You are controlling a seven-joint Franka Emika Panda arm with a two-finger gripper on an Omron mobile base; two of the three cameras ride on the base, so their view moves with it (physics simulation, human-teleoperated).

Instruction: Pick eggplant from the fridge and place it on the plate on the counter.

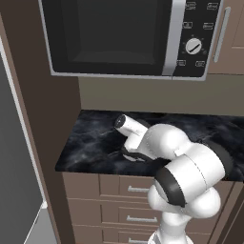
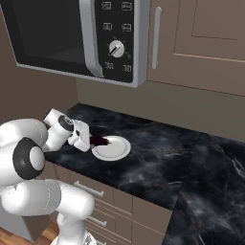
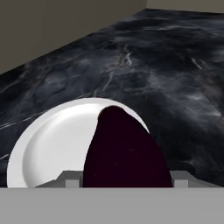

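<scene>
My gripper [image 2: 92, 140] is clenched around the dark purple eggplant [image 2: 99, 140], holding it low over the near edge of the white plate [image 2: 114, 149] on the black counter [image 2: 158, 158], so only the release looks left.

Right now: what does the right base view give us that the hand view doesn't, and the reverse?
Right base view alone: the microwave above the counter, the wooden drawers below it, and the gripper from the side, shut on the eggplant at the plate's near rim. Hand view alone: a close look along the eggplant, which hides part of the plate behind it. Both share: the eggplant over the white plate on the black marbled counter.
</scene>
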